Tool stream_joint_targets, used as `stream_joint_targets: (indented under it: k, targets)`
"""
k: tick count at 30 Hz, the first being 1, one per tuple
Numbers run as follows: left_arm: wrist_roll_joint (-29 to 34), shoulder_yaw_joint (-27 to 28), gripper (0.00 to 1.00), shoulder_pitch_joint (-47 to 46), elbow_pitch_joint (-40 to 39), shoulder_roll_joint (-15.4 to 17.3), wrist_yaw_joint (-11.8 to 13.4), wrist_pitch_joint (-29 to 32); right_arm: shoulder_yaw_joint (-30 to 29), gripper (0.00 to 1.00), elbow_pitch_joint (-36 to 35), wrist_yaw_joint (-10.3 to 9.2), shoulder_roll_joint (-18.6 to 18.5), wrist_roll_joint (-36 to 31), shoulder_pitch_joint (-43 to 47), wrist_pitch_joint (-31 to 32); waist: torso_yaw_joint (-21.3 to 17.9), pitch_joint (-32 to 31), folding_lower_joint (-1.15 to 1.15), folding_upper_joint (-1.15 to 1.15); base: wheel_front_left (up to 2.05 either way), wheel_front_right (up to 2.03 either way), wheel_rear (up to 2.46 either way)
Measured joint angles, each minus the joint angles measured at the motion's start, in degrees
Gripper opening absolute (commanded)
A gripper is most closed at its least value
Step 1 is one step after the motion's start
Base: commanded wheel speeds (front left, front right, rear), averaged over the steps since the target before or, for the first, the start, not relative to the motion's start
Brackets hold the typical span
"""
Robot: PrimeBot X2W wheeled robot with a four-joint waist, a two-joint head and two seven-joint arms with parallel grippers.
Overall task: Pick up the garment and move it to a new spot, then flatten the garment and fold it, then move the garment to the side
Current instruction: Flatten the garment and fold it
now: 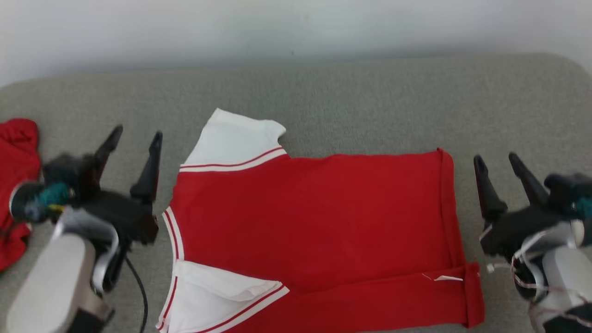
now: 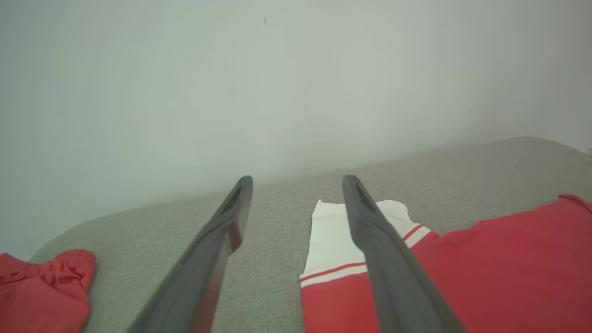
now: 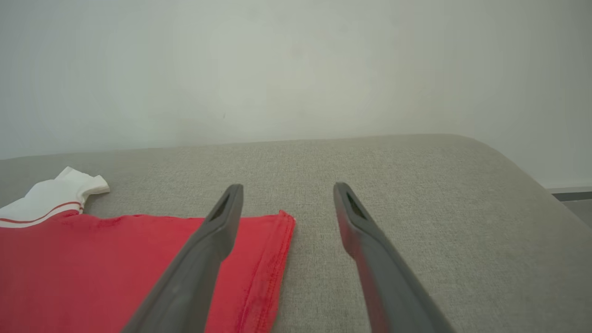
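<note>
Judging from the head view, the garment (image 1: 314,217) is a thin red tee w/ white sleeves, lying near flat on the grey cushion (image 1: 347,92), its near edge apparently folded over. It's prob light, limp and not fragile, and it will sag and bunch unless pinched at two spots. The best holds look like the shoulder by the far sleeve (image 1: 231,138) and the far hem corner (image 1: 444,155). The left gripper (image 1: 138,133) hangs just beside the garment's collar end and the right gripper (image 1: 496,158) just beside its hem end, both w/ fingers wide apart, holding nothing, clear of the cloth. A second red cloth (image 1: 16,185) lies well apart from the garment, beyond the left gripper. Left wrist view: the left gripper (image 2: 298,178) is spread and empty, one finger crossing in front of the garment's far sleeve (image 2: 330,240); contact can't be told. Right wrist view: the right gripper (image 3: 289,186) is spread and empty, one finger in front of the garment's hem (image 3: 273,259), the other over bare cushion beside it.
</note>
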Motion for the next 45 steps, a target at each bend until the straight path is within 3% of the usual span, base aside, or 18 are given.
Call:
stream_joint_targets:
  k: [11,19,27,38,39,40,41,42,43,45]
  targets:
    - [-12.7,-13.6,1.0,-22.3,11.3,7.7,0.0,11.9,8.1,1.0,8.5,0.0,-0.1,2.2,-17.7,7.4,-2.8,10.2,0.01,0.01,0.0,0.0,0.0]
    - [-18.0,-22.5,1.0,-32.5,18.5,13.2,0.0,17.2,16.4,1.0,12.1,-0.01,-0.6,6.0,-25.1,14.2,-7.9,15.2,0.0,0.01,0.0,0.0,0.0]
    - [-21.4,-28.4,1.0,-36.2,23.9,14.2,0.0,19.1,21.3,1.0,14.3,0.0,0.4,9.9,-29.3,16.0,-11.7,18.0,-0.01,0.01,0.0,0.0,0.0]
    - [-24.6,-34.4,1.0,-40.4,27.7,14.2,0.0,18.0,25.7,1.0,17.9,0.0,1.4,12.3,-33.6,16.9,-12.2,19.8,-0.01,0.0,0.0,0.0,0.0]
    - [-25.0,-35.0,1.0,-40.7,27.8,14.1,0.0,18.1,26.2,0.95,18.3,-0.01,1.5,12.3,-33.9,17.2,-12.1,19.9,-0.01,0.0,0.0,0.0,0.0]
    - [-25.3,-35.5,1.0,-40.8,27.9,14.0,0.0,18.1,26.5,0.79,18.8,0.0,1.6,12.4,-34.3,17.3,-12.1,19.9,-0.01,0.0,0.0,0.0,0.0]
    - [-26.2,-35.9,0.8,-40.9,28.2,13.8,0.0,18.1,26.9,0.4,19.1,0.0,1.6,12.5,-34.7,17.7,-12.0,19.9,-0.01,0.0,0.0,0.0,0.0]
    - [-26.9,-36.5,0.29,-40.9,28.3,13.8,0.0,18.1,27.1,0.16,19.5,0.0,1.8,12.8,-35.0,17.7,-12.0,19.9,-0.02,0.0,0.0,0.0,0.0]
    - [-27.0,-37.2,0.0,-40.9,28.2,13.7,0.0,18.1,27.2,0.0,19.7,0.0,2.0,12.9,-35.4,17.5,-11.9,19.9,-0.02,-0.01,0.0,0.0,0.0]
    - [-28.2,-38.0,0.0,-41.0,28.1,13.4,0.0,17.5,27.3,0.0,20.4,0.0,2.2,13.0,-36.0,16.6,-11.6,19.9,-0.02,0.0,0.0,0.0,0.0]
